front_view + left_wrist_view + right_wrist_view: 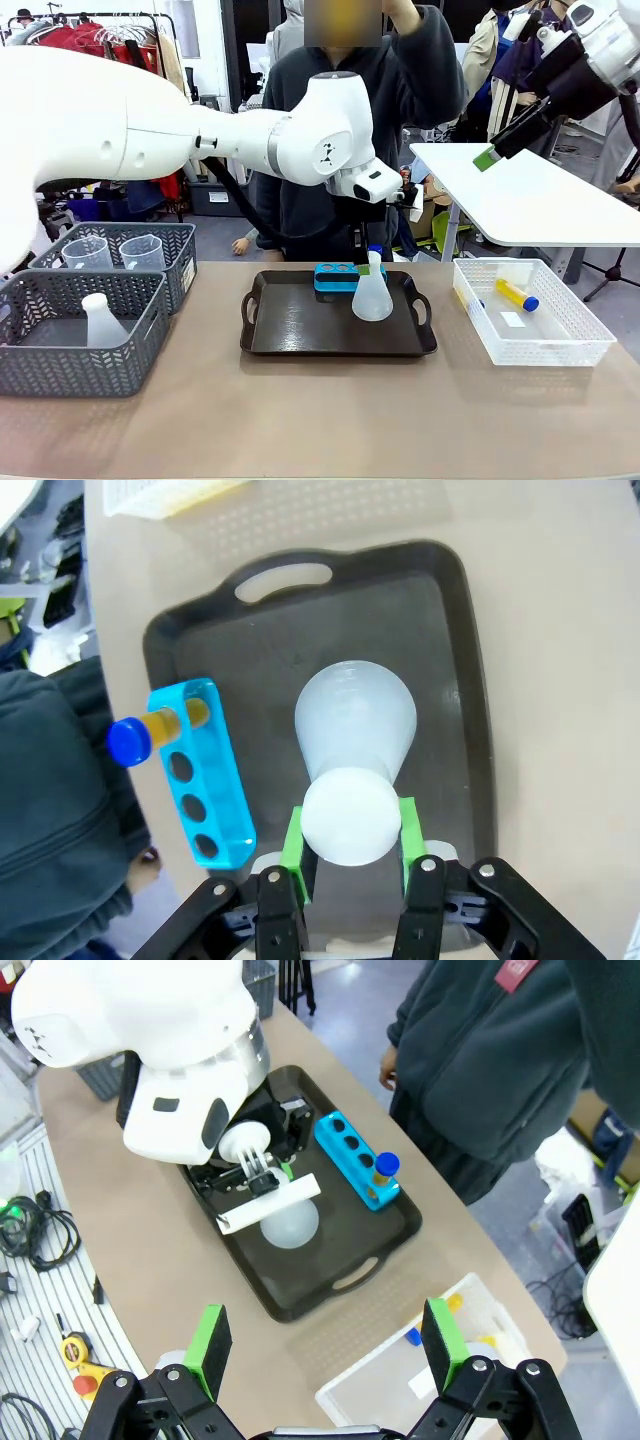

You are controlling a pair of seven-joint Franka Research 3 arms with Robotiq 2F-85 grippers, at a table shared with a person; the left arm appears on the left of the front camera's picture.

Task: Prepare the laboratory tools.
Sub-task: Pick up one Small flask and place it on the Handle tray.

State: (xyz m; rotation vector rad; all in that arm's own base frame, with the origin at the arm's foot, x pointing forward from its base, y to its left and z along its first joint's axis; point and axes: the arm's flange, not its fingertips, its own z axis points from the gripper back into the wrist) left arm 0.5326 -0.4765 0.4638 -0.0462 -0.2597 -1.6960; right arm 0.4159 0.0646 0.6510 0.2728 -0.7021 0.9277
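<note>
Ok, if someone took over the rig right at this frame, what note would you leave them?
Left gripper: shut on the neck of the flask, which is upright, on the tray or barely above it; I can't tell which.
Right gripper: open, empty, raised off to the side.
Done: blue rack is on the tray with one tube in an end hole, three holes empty.
Left: release the flask, probably bring the loose tubes from the white basket and one of the beakers from the grey basket.

Flask (pixel 355 720) translucent white; rack (pixel 215 800) blue; tube (pixel 165 725) amber (blue cap); tray (pixel 450 650) black; mesh basket (pixel 590 345) white.
</note>
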